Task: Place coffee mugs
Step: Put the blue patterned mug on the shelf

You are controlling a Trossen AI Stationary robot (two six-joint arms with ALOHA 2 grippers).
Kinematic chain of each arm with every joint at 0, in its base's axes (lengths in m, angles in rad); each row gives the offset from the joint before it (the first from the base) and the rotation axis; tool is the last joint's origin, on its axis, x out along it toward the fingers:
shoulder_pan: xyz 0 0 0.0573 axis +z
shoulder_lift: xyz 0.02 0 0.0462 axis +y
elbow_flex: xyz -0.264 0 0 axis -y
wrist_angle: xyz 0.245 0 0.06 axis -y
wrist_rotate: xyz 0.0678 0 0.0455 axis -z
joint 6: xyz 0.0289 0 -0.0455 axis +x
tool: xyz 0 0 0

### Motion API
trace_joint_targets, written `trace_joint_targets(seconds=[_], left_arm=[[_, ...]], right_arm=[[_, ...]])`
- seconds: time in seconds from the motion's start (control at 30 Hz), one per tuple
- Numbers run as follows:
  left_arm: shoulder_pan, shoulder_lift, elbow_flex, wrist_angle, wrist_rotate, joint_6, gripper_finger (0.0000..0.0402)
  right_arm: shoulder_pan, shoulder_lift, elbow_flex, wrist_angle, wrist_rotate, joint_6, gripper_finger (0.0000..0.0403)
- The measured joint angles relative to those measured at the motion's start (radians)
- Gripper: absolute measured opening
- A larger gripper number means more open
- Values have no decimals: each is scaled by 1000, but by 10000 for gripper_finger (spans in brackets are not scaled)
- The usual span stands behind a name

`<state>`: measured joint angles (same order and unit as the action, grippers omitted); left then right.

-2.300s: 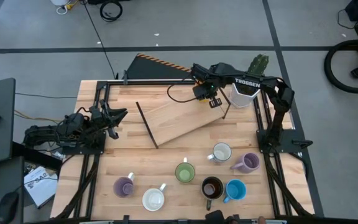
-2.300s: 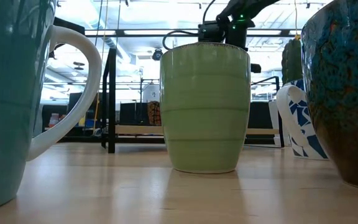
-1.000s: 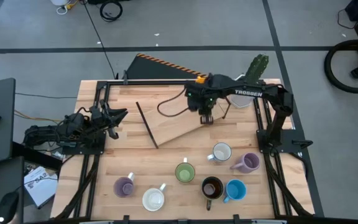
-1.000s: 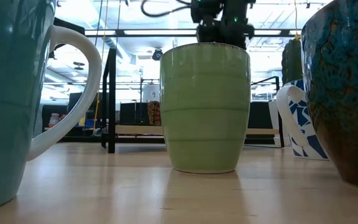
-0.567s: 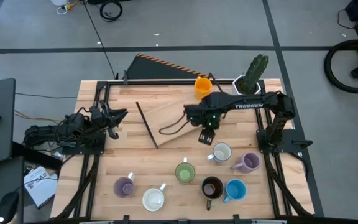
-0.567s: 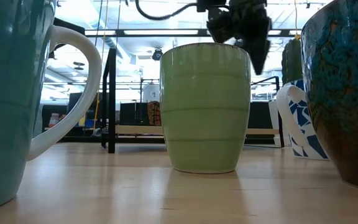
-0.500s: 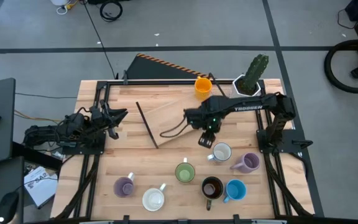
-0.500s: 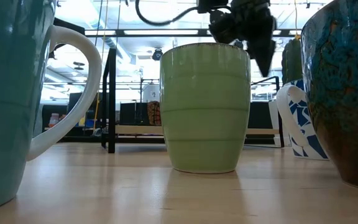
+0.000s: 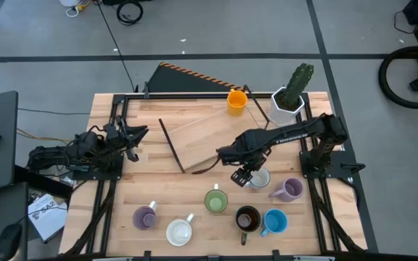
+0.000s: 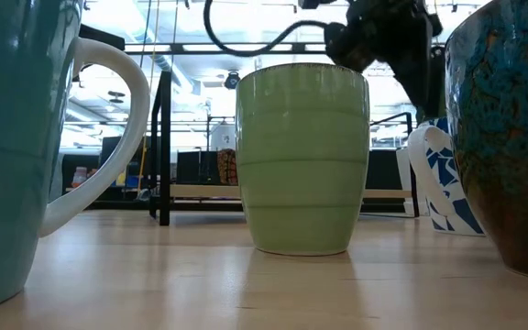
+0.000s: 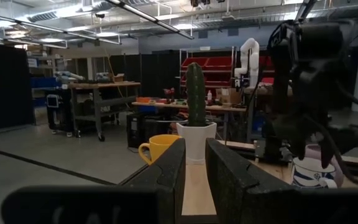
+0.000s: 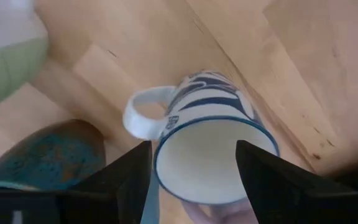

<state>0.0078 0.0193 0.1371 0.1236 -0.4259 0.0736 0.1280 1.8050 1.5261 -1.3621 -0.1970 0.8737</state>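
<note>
**Right gripper hanging over the blue-patterned white mug**

From above, the right gripper [image 9: 244, 176] is reaching across the counter [image 9: 194, 196], its fingers standing apart, directly over the white mug [image 9: 259, 178] in the front cluster. The right wrist view is giving what the overhead shot cannot: that mug [image 12: 213, 149] is carrying a blue pattern and a blue rim, its handle is pointing toward the green mug [image 12: 8, 62], and the two dark fingers [image 12: 126, 177] are straddling its mouth without touching it.

The overhead camera alone is laying out the rest: the orange mug [image 9: 236, 101] is sitting at the back edge beside the cactus pot [image 9: 285, 106], well apart from the others; the green mug [image 9: 216, 201], brown mug [image 9: 248, 218], blue mug [image 9: 274, 221], a purple mug [image 9: 290, 190], a second purple mug [image 9: 145, 217] and another white mug [image 9: 179, 232] are standing along the front.

The low view is showing the green mug [image 10: 302, 156] upright, with the right gripper [image 10: 401, 46] hanging above and behind it.

The left gripper [image 9: 130, 138] is resting at the counter's left side; its own camera is showing its fingers [image 11: 225, 180] standing slightly apart, clamping nothing.
</note>
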Motion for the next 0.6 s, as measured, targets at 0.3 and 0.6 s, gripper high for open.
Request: trace_joint_targets(seconds=[0.3,0.6], left_arm=[[0,0,0,19,0,25,68],[0,0,0,21,0,28,68]], right_arm=[[6,-1,-111,147,-54,38,234],[8,0,-113,118,18,-169,218]])
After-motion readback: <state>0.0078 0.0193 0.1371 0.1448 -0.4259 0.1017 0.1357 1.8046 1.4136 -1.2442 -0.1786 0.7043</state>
